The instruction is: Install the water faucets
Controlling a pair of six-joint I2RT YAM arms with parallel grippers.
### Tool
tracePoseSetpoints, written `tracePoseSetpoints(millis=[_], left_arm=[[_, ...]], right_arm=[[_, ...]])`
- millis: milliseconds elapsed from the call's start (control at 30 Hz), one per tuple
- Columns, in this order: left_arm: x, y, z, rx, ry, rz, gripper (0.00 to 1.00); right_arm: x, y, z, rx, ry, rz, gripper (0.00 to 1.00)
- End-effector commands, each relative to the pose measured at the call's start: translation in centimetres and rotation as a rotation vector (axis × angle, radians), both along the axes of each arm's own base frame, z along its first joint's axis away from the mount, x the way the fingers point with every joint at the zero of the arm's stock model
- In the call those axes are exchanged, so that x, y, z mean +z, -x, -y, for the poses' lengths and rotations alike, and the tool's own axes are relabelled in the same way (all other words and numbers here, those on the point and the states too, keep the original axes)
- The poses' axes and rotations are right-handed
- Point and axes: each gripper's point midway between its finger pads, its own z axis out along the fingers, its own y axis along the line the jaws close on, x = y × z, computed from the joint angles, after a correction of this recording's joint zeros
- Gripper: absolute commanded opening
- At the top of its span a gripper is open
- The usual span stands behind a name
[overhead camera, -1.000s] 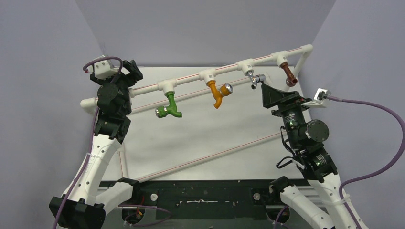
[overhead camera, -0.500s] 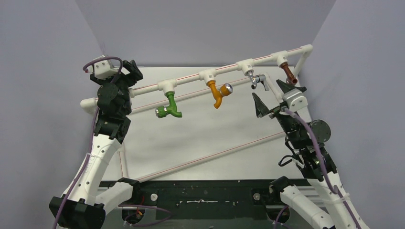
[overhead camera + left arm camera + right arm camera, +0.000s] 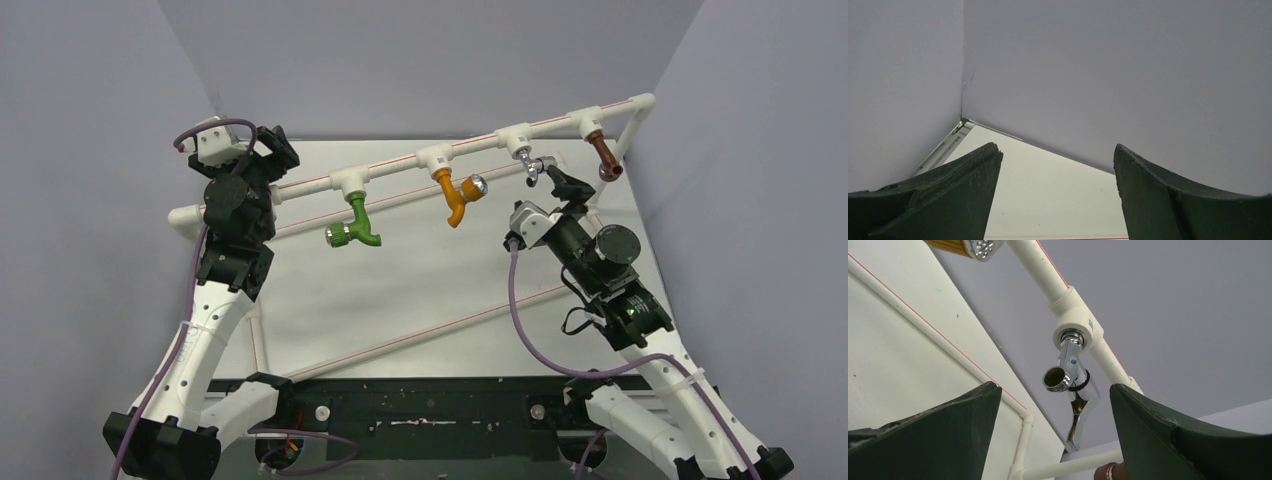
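Right claw (image 3: 1053, 386), jaws apart, tilts up beneath chrome faucet (image 3: 1070, 358).

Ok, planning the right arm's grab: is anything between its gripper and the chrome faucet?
Nothing visible. The chrome faucet hangs from its white tee, straight ahead of the open right gripper, with clear space between.

One green faucet (image 3: 355, 226), one orange faucet (image 3: 456, 199), one chrome faucet (image 3: 536, 168), one brown faucet (image 3: 604, 158), four white tees (image 3: 436, 157)
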Motion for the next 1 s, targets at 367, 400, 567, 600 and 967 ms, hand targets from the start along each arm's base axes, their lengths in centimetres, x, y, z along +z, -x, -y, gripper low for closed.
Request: tracePoseSetpoints(millis=[367,400,567,600,967], left_arm=[[-13.7,1.0,0.6,-0.019,-0.111,-0.454,0.80],[-13.8,1.1,0.6,-0.017,-0.110,-0.454,0.80],[-13.7,1.1,0.6,-0.019,-0.110,-0.453,0.80],[-13.8,1.0,0.6,-0.019,-0.110,-0.454,0.80],[-13.8,1.1,0.7,-0.021,-0.112,-0.455,0.80]], right_arm=[[3.4,-3.9,0.4,-0.153,0.117,0.247,0.73],[3.4,-4.1,0.4,-0.159,0.116,0.248,0.72],[3.2,-4.8,0.8,-0.203,0.119,0.253,0.67],[3.3,-5.0,0.9,-0.208,0.117,0.254,0.66],[2.6,-6.2,0.7,-0.232,0.042,0.191,0.23]])
